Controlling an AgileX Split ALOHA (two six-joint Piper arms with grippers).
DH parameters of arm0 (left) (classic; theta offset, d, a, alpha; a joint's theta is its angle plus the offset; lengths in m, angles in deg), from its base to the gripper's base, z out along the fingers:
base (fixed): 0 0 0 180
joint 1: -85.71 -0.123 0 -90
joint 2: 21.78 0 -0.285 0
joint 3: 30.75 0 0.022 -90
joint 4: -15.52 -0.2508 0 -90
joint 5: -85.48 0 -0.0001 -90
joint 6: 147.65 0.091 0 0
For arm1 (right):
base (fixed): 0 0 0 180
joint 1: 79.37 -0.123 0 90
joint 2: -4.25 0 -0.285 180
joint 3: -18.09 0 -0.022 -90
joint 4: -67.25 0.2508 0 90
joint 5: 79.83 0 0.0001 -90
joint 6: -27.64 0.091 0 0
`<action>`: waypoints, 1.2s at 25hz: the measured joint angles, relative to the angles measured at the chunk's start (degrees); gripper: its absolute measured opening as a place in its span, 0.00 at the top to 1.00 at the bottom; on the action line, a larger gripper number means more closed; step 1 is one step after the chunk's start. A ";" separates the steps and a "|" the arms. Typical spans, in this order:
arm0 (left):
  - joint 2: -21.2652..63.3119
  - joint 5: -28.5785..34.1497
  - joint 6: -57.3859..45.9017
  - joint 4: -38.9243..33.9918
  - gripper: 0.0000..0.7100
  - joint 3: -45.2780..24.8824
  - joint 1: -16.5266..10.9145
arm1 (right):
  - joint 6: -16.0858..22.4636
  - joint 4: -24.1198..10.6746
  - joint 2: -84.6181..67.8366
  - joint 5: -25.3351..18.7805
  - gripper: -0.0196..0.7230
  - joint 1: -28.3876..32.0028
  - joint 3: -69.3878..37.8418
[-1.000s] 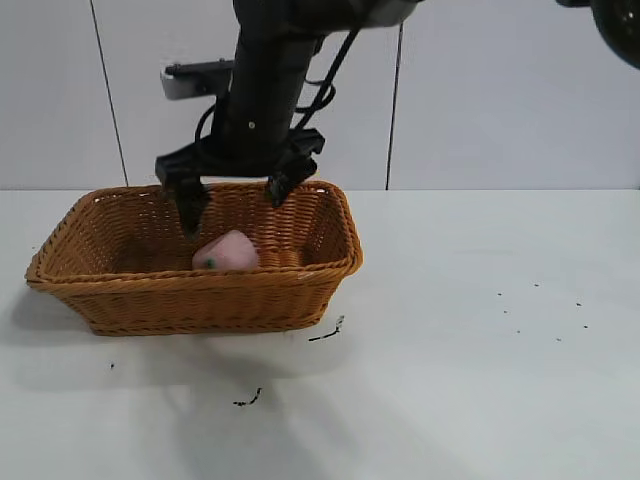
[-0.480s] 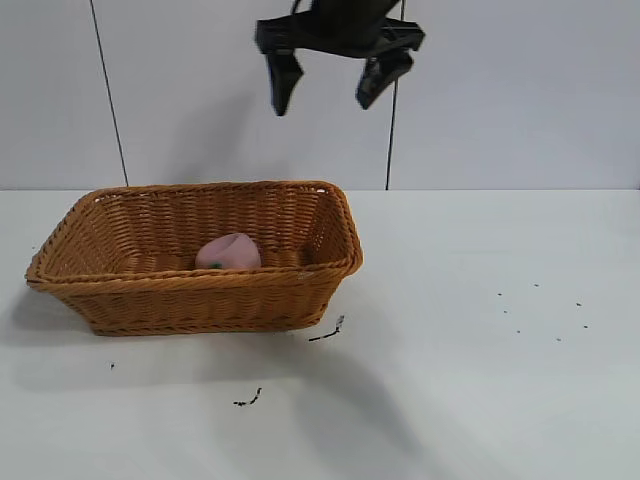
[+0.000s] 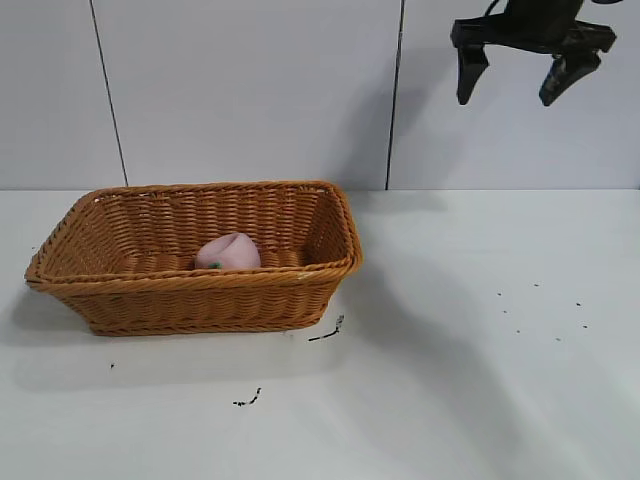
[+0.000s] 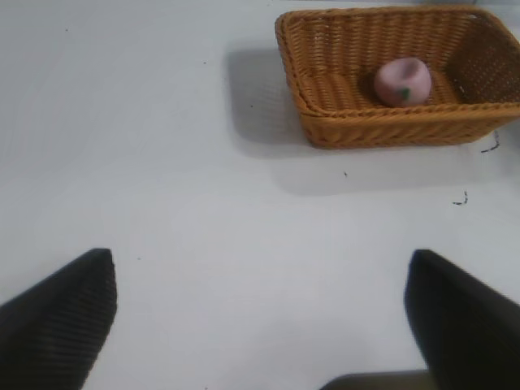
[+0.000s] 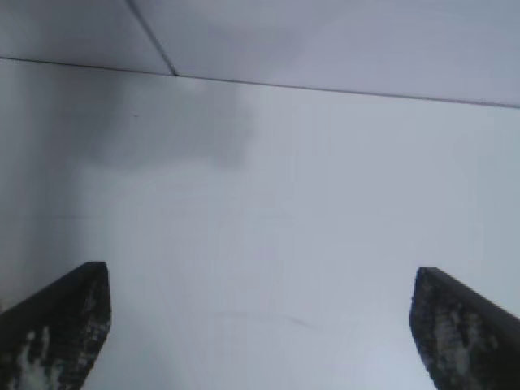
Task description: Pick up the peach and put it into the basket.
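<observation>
The peach [image 3: 228,251] lies on the floor of the basket [image 3: 200,300], a little toward the basket's right half and close to its near wall, its small green mark turned to the front; nothing touches it. The basket itself sits on the left part of the worktop [image 3: 470,380], nearer the back edge than the front. So the putting-in looks done, to my eye, and what is in hand is only the clearing-off. The right hand [image 3: 519,62] hangs high over the right rear of the worktop, up against the wall panels and well apart from the basket, its two dark fingers [image 3: 466,72] pointing down and spread wide with nothing between them. Its own camera shows only bare worktop and the foot of the wall between the two finger tips. The left hand [image 4: 260,321] does not show from the front at all; from its wrist camera it looks down at the worktop from well off the basket's left end, fingers likewise wide apart and empty. The next move, I would judge, calls for little: carry the right arm to a rest pose, keeping it away from the basket so that the rim is not knocked and the fruit stays put.
</observation>
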 joint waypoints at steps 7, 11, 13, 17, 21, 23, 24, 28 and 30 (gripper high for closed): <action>0.00 0.00 0.00 0.00 0.02 0.00 0.00 | -0.11 0.02 -12.78 0.01 0.04 0.00 -11.96; 0.00 0.00 0.00 0.00 0.02 0.00 0.00 | -0.11 0.46 -24.92 0.03 0.04 0.00 -24.82; 0.00 0.00 0.00 0.00 0.02 0.00 0.00 | -0.11 0.46 -31.45 0.03 0.04 0.00 -32.10; 0.00 0.00 0.00 0.00 0.02 0.00 0.00 | -0.11 0.65 -45.75 0.06 0.04 0.00 -48.51; 0.00 0.00 0.00 0.00 0.02 0.00 0.00 | -0.11 0.64 -60.39 0.06 0.04 0.00 -65.55; 0.00 0.00 0.00 0.00 0.02 0.00 0.00 | -0.11 0.64 -67.57 0.06 0.04 0.00 -73.51; 0.00 0.00 0.00 0.00 0.02 0.00 0.00 | -0.11 0.64 -70.64 0.02 0.04 0.00 -77.71; 0.00 0.00 0.00 0.00 0.02 0.00 0.00 | -0.11 0.64 -85.28 3.71 0.04 0.00 -92.34; 0.00 0.00 0.00 0.00 0.02 0.00 0.00 | -0.11 0.64 -92.99 7.48 0.04 0.00 -98.29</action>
